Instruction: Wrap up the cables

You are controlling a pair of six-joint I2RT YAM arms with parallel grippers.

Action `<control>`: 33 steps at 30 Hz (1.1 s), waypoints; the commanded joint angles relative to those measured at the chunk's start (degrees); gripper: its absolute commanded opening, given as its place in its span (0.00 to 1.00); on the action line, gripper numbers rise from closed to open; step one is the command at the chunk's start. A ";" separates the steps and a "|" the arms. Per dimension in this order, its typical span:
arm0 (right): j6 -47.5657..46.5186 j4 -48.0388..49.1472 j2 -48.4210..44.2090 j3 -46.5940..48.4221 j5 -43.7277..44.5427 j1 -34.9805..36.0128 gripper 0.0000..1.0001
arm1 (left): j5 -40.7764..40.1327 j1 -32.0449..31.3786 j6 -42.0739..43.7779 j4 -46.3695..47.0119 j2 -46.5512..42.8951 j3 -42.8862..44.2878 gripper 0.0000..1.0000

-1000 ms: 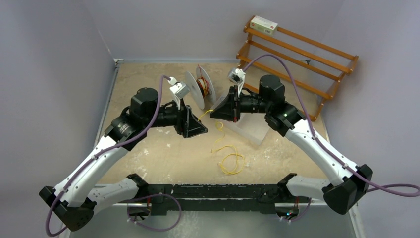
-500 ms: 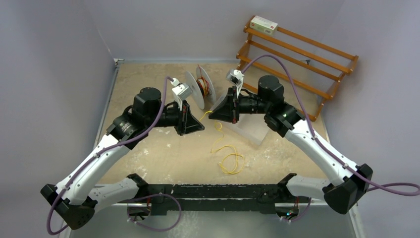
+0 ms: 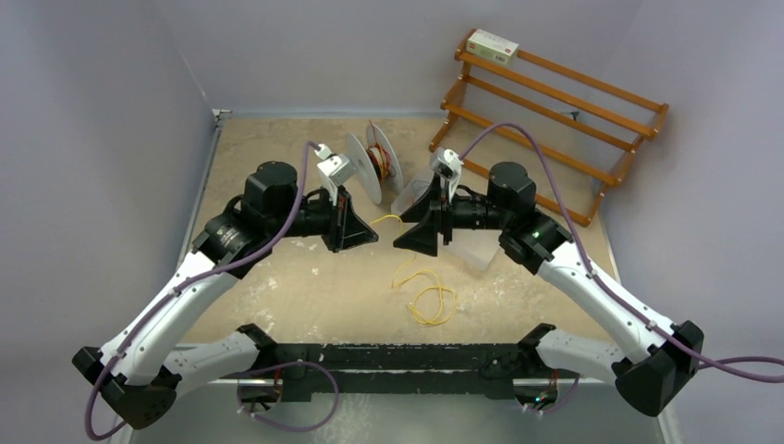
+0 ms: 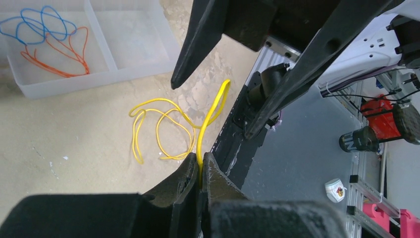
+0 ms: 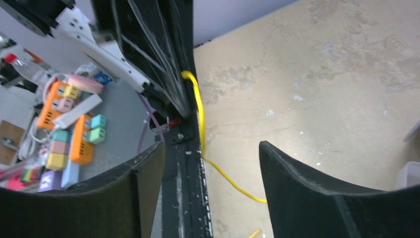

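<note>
Left wrist view gives the clearest look: the left tool (image 4: 200, 158) is pinched tight on the yellow cable (image 4: 213, 113). A short doubled loop stands up out of its tips toward the right tool (image 5: 212, 145). That one stands wide, and the strand passes through the gap without either finger touching it, as far as I can see.

From overhead, the held stretch runs along the 9-to-3 line between the two tools. The rest drops toward 5 o'clock and ends in a loose tangle of loops on the table (image 3: 277, 277), near the front edge. The cable has no single long axis, only that short straight run and then curls. A spool (image 3: 374, 162) stands at about 12 o'clock from the left tool, and a clear tray (image 4: 114, 74) holding red and blue wires sits beyond the tangle.

I would judge the wire very light and limp, with enough spring to keep its curl and jump out of a slack pinch. Its sheath looks smooth, so it may slide. The best hold is probably close to the free loop, so that little loose length can whip about.
</note>
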 commanded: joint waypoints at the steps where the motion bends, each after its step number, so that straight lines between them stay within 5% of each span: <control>1: -1.45 7.63 -3.97 -4.72 2.09 0.34 0.76 | -0.71 -0.01 1.38 0.11 -2.38 4.96 0.00; 16: -3.02 28.53 -5.81 -27.77 14.90 0.38 0.84 | -1.29 -0.01 1.64 -2.86 -3.00 9.93 0.00; 33: 3.01 44.84 8.22 -27.51 7.99 1.08 0.71 | -1.10 -0.03 0.61 -2.36 -3.02 11.24 0.00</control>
